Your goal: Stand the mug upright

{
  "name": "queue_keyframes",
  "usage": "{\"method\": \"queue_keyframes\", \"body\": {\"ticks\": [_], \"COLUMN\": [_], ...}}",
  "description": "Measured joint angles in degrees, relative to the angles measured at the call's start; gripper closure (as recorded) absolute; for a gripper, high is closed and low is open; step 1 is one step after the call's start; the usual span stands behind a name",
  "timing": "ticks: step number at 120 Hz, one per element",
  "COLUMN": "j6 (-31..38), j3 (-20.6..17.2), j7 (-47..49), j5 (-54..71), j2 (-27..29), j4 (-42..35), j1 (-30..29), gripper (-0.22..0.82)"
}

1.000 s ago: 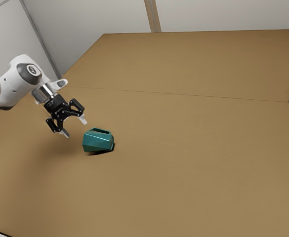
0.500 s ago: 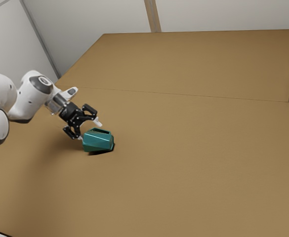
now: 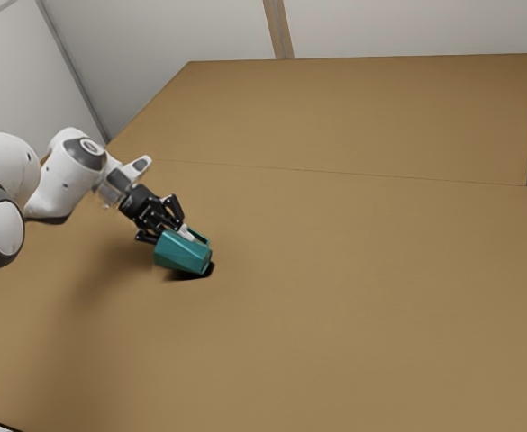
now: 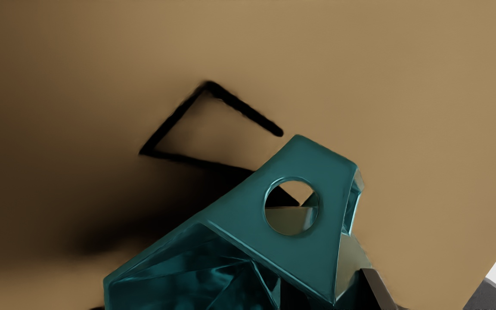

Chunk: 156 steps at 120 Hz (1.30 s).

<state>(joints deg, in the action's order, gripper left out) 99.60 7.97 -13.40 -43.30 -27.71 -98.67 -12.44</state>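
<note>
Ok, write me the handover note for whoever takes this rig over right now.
Gripper: right at the mug, angled down toward it; whether it has a firm grip, I cannot tell.
Mug: tipped on its side, over the brown table; full contact with the table is unclear.
Done: the gripper is at the mug.
Left: confirm the grip, turn the mug upright, set it down, let go.

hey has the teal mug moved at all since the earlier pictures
Yes, slightly. Judged against the seam across the tabletop, the mug has shifted a little toward the exterior view's right, and its tilt has changed.
</note>
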Motion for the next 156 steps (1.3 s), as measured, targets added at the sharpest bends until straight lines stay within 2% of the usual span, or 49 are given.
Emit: {"method": "queue_keyframes", "body": {"ticks": [22, 60, 76, 98, 114, 134, 156], "j6": [0.48, 2.47, 5.03, 15.26, 23.34, 31.84, 38.21], "j3": [-0.88, -1.02, -3.49, -10.46, -13.47, -15.22, -15.67], "j7": [-0.13, 0.09, 0.72, 4.78, 9.63, 16.17, 22.97], "j5": [0.11, 2.91, 8.56, 26.24, 37.23, 46.18, 50.11], "j2": [1.55, 5.08, 11.28, 22.70, 27.19, 31.17, 33.09], "j4": [0.98, -0.03, -2.43, -14.54, -21.28, -28.16, -34.12], "j1": [1.49, 3.44, 4.79, 6.75, 8.19, 10.38, 6.82], "gripper": [0.75, 0.78, 0.78, 0.78, 0.79, 0.79, 0.79]}}
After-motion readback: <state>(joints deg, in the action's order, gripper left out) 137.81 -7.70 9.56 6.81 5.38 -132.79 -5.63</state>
